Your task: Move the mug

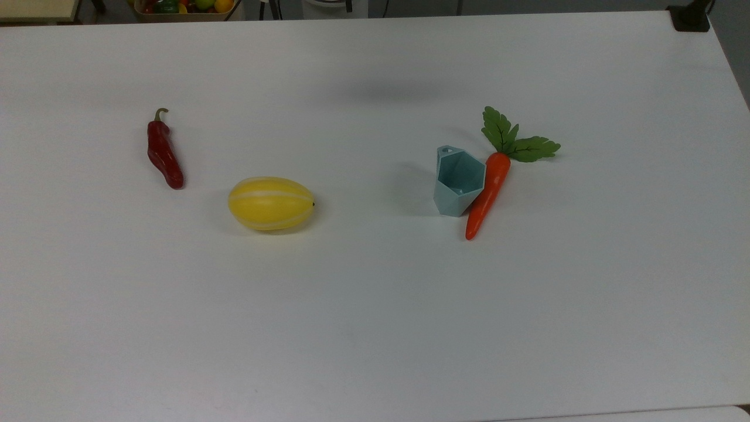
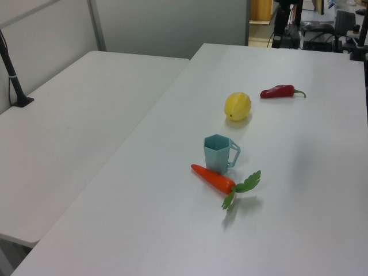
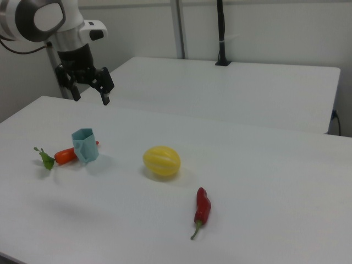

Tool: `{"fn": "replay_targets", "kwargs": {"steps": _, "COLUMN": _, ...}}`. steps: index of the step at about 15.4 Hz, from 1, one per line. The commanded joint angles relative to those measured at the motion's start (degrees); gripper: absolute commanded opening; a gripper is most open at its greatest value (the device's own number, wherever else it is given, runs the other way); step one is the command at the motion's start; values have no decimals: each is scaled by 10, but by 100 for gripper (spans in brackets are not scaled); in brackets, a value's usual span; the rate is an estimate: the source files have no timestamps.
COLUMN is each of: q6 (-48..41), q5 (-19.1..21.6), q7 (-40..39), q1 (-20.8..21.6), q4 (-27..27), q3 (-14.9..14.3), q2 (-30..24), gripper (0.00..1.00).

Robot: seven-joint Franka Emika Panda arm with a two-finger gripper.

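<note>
The mug (image 1: pixel 459 181) is a pale teal faceted cup standing upright on the white table (image 1: pixel 375 328), its small loop handle toward the top view's upper edge. An orange carrot (image 1: pixel 489 187) with green leaves lies against its right side in the top view. The left view has the mug (image 2: pixel 218 152) just behind the carrot (image 2: pixel 215 179). In the right view my gripper (image 3: pixel 91 97) hangs open in the air above and a little behind the mug (image 3: pixel 84 145), well clear of it, holding nothing.
A yellow striped melon (image 1: pixel 270 203) lies to the top view's left of the mug, and a red chili pepper (image 1: pixel 164 153) further left. A second white table (image 2: pixel 69 126) adjoins this one. A black post (image 3: pixel 221 33) stands on it.
</note>
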Motion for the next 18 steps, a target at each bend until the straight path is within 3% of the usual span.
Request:
{"fn": "replay_targets", "kwargs": {"steps": 1, "q6": -43, "q5": 10, "q7": -111, "q1": 9, "q4": -11, "q3": -8, "q2": -9, "gripper": 100}}
{"fn": "replay_targets", "kwargs": {"steps": 3, "q6": -49, "q5": 11, "q7": -149, "q1": 8, "q4": -11, "q3": -8, "q2": -8, "gripper": 100}}
{"fn": "replay_targets", "kwargs": {"steps": 7, "q6": -45, "q5": 11, "q7": -135, "q1": 8, "q4": -22, "q3": 6, "q2": -7, "gripper": 100}}
{"fn": "replay_targets", "kwargs": {"steps": 13, "q6": -38, "q5": 11, "q7": -75, "q1": 11, "q4": -21, "q3": 41, "q2": 9, "gripper": 100}}
{"fn": "replay_targets", "kwargs": {"steps": 18, "q6": 14, "q5": 11, "q7": -28, "q1": 52, "q4": -23, "q3": 43, "q2": 38, "gripper": 100}}
